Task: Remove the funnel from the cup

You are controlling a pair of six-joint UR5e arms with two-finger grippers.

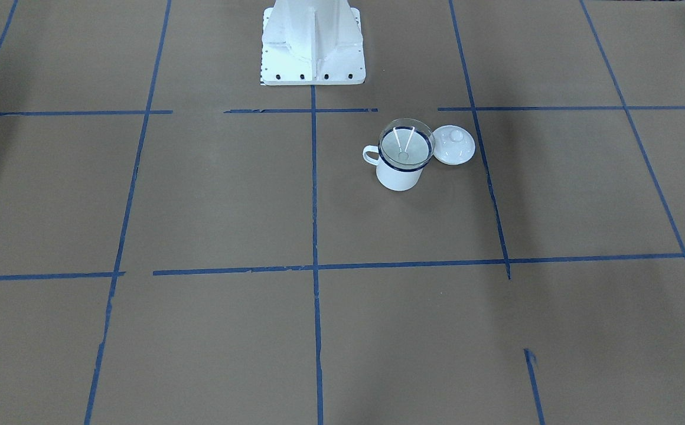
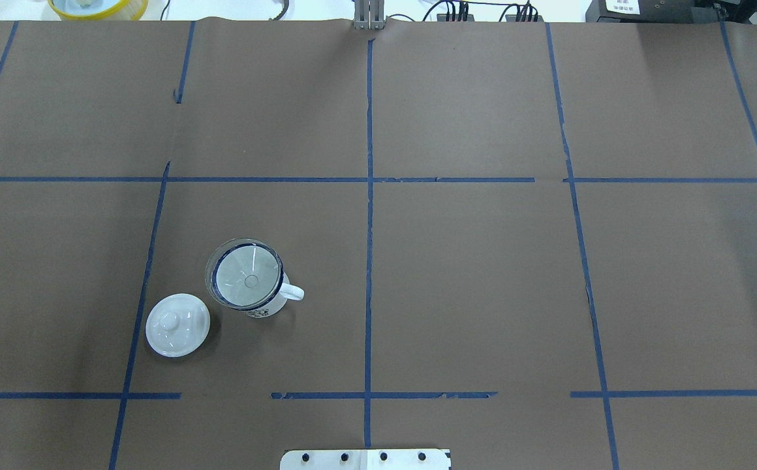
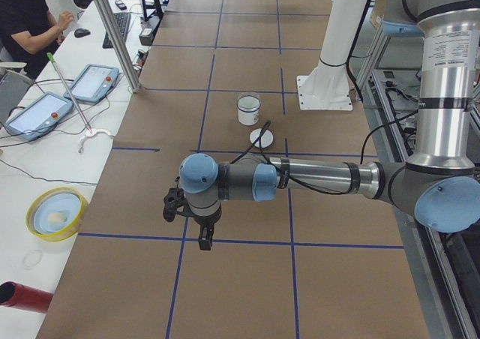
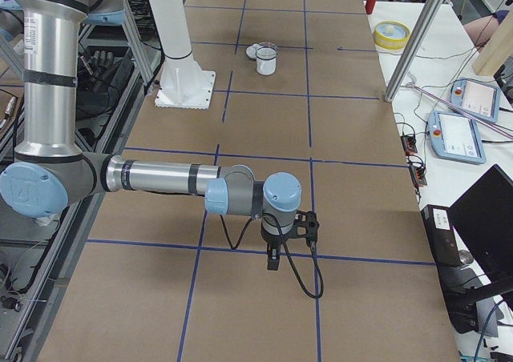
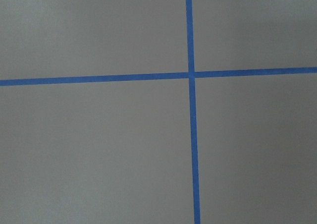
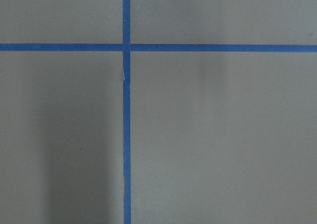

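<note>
Brown paper (image 1: 201,195) covers the whole table, ruled into squares by blue tape (image 1: 314,195), and all the interest sits just right of centre in the upper half of the front-facing view. The cup (image 1: 400,176) stands upright there, white enamel with a dark blue rim, its small loop handle pointing to the frame's left. The funnel (image 1: 407,141) is seated in its mouth, the clear cone resting on the rim and overhanging it a little, the spout pointing down inside. Just beside the cup on the frame's right lies a white domed lid (image 1: 454,145), knob up, flat on the paper. Top centre, the robot's white base (image 1: 313,53) is bolted down.

Over to the arms, and both are well apart from the cup. In the left-side view the left gripper (image 3: 204,238) hangs pointing down above a tape line in the lower middle of the frame, with the cup far up the table. Released or clenched, I cannot tell from here. In the right-side view the right gripper (image 4: 274,259) hangs the same way in the lower middle, with the cup small near the top of the frame, and its claw is just as hard to read. Both wrist cameras show only paper and a crossing of tape
</note>
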